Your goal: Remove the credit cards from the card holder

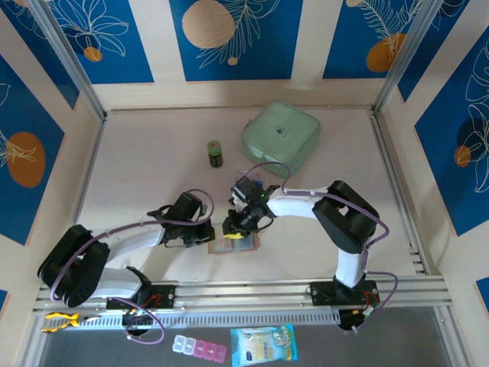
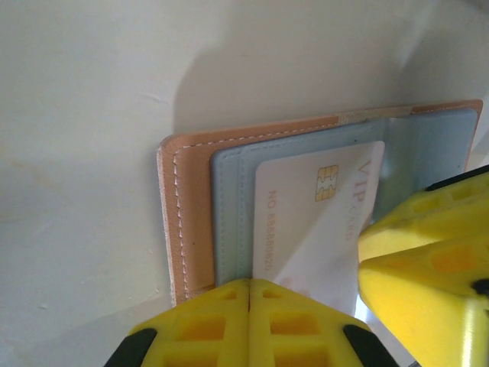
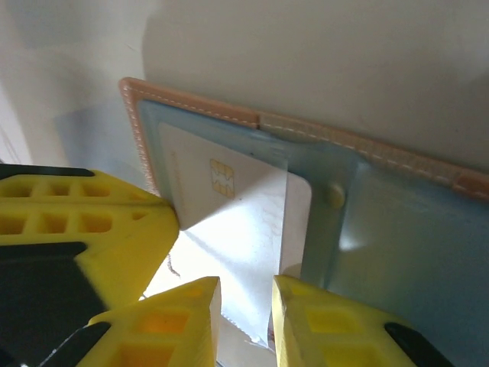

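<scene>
Your left pincer [image 2: 249,321] is pressed together, its tips on the near edge of the card holder [image 2: 182,206], which lies open on the desk [image 2: 84,115]. Just beyond those tips, a white credit card [image 2: 306,214] sticks partly out of a grey pocket. Your right pincer [image 3: 246,317] stands slightly spread over that card's free end.

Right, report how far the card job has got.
Done: the card holder lies open. In hand: left claw, shut, pins its edge; right claw, jaws slightly apart, sits over the white chip card, partly in its pocket. Left: pull that card free.
</scene>
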Motion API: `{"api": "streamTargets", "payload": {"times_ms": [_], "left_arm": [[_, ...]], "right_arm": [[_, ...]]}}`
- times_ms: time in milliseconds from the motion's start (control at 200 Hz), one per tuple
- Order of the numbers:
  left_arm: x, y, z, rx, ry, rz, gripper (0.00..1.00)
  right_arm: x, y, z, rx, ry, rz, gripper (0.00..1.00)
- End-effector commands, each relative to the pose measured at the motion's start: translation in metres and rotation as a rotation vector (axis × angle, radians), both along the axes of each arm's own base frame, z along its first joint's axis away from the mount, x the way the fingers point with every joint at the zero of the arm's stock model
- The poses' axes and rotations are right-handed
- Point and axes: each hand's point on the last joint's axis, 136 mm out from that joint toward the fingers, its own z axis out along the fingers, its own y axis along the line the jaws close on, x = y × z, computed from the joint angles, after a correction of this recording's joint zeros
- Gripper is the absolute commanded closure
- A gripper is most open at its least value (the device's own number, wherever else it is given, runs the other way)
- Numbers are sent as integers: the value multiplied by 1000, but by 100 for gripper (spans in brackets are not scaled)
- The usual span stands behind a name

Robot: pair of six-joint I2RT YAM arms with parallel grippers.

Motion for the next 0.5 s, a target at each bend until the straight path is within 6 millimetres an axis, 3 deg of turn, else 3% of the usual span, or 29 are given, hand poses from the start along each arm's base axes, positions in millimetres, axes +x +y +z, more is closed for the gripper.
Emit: {"api": "streamTargets", "payload": {"times_ms": [0, 495], "left_arm": [[-6, 9, -8, 23, 24, 15, 96], [-5, 8, -9, 20, 28, 14, 96]], "right_arm": [[-2, 1, -3, -32, -4, 24, 74], [0, -7, 1, -92, -71, 28, 72]]}}
